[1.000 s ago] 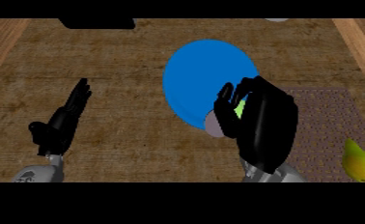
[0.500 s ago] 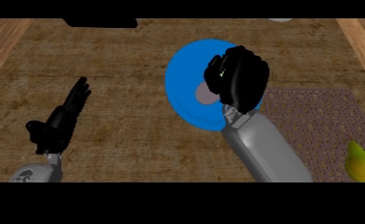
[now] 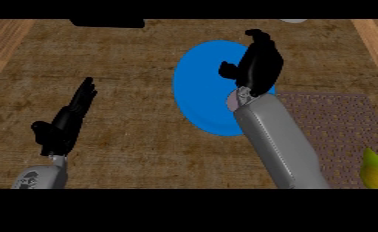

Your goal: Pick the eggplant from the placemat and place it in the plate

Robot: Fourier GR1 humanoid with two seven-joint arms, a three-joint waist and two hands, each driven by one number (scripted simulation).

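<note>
A blue plate [image 3: 203, 93] lies at the counter's middle. My right hand [image 3: 258, 66] hovers over the plate's right half, fingers stretched away from me and thumb out to the left, holding nothing I can see. A small pale purple patch, apparently the eggplant [image 3: 232, 101], shows on the plate at the left edge of my right wrist, mostly hidden by the forearm. The brownish dotted placemat [image 3: 332, 121] lies right of the plate. My left hand [image 3: 70, 116] rests open at the lower left, fingers up.
A yellow-green item [image 3: 370, 168] sits at the right edge, on the placemat. A dark object [image 3: 107, 23] and a white one [image 3: 294, 20] lie along the counter's far edge. Wooden trim borders the counter left and right.
My right hand moved up and left from the placemat's edge onto the plate, and its fingers uncurled from the eggplant. The left hand stayed still.
</note>
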